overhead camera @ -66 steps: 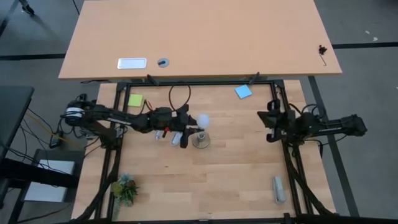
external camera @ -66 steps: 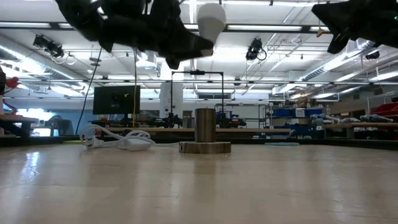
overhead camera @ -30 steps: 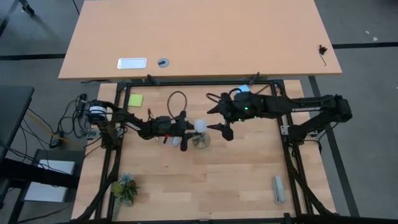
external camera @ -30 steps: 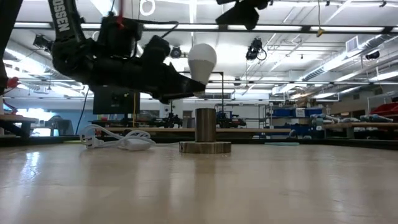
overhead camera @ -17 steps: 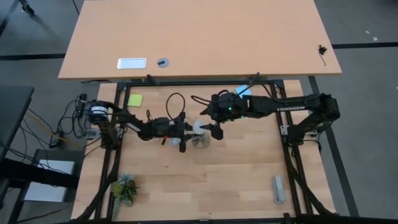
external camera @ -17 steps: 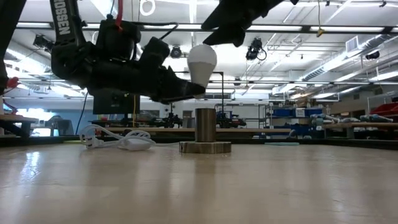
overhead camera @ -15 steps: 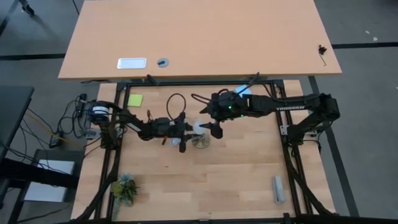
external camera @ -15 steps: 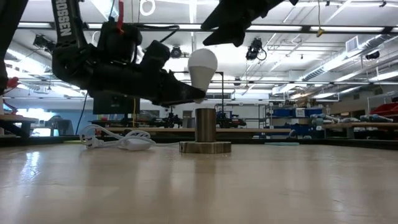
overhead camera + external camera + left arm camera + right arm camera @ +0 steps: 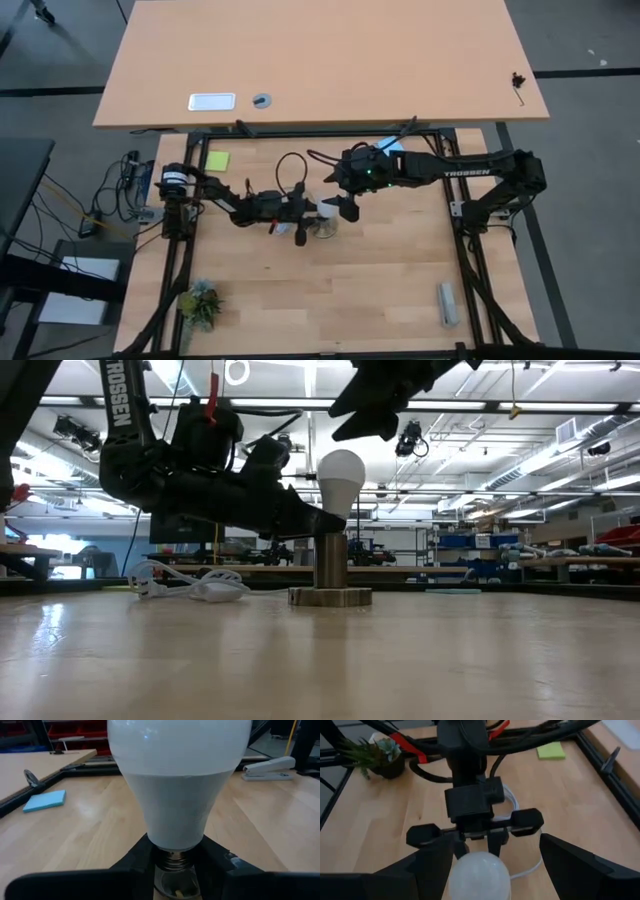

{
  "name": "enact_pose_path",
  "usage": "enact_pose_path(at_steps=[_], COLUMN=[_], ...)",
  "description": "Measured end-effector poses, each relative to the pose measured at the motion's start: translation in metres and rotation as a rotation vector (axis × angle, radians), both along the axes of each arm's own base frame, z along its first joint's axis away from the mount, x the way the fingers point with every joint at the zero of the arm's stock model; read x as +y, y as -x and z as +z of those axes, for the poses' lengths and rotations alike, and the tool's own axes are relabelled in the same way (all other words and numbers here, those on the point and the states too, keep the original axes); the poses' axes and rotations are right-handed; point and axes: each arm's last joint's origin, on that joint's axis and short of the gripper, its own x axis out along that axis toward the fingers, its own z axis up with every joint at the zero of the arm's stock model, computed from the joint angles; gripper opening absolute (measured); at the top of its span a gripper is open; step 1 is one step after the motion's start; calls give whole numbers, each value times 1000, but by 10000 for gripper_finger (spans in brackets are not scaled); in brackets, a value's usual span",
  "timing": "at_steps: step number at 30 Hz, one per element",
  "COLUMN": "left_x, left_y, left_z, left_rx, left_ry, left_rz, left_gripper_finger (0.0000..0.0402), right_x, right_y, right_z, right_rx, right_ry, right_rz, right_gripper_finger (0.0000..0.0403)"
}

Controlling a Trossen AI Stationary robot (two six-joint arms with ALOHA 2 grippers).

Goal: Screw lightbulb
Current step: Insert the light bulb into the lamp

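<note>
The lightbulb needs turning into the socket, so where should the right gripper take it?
Grip the white globe of the lightbulb from above, fingers on opposite sides. The left gripper is clamped on the narrow neck just over the socket, so only the rounded top is free, and the right gripper hovers open above it.

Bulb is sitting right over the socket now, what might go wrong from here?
1. The left tool grips the lightbulb by its screw neck, directly above the socket; if the neck is tilted, the thread may cross or jam.
2. The right tool is open around the bulb's dome; closing off-centre might knock it askew.
3. The white cable lies near the base and could snag.
</note>
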Motion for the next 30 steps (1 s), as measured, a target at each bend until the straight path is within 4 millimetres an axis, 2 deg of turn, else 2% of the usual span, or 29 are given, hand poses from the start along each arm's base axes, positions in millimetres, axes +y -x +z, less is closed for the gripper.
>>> enact_pose_path(at_steps=[17,24,27,30], left_x=[-1,-1,-1,-1], left_y=[1,1,1,1], left_z=[-1,-2,-1,-1], left_rx=[13,15,8,1], left_ry=[-4,-6,-7,-8], left_rz=[-3,-4,-3,-3], left_gripper_finger=[98,98,98,98], right_x=[8,8,9,14], right_y=[5,-4,-2,2], right_z=[-7,-24,-9,25], right_rx=[92,155,151,135], right_ry=[-23,-21,-7,20], right_rz=[13,20,18,18], right_gripper_finger=[293,293,294,297])
